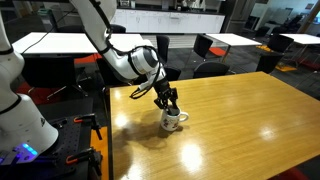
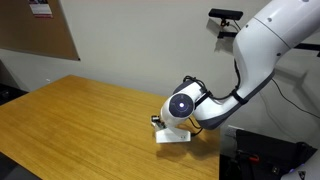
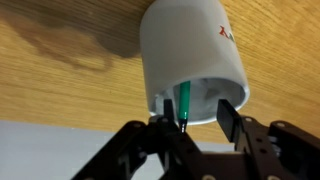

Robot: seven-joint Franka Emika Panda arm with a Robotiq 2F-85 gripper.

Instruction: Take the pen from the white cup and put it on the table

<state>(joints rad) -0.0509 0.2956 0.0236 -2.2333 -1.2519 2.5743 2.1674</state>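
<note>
Wrist view: the pen [image 3: 184,100] is seen upright inside the white cup [image 3: 195,50] on the surface [image 3: 285,50]. Its long axis is aligned with the end effector [image 3: 195,122], whose half-spread jaws straddle it with nothing gripped yet.

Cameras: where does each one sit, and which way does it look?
In an exterior view, the camera sits off the table's end and looks across it toward black chairs; the arm and claw show above the white cup.
In an exterior view, the camera sits beside the table and faces a wall; the arm hides most of the white cup.
Wrist view: the camera rides on the wrist and looks into the white cup; the open claw straddles the pen.
Shared: all three show the white cup and the table.
</note>
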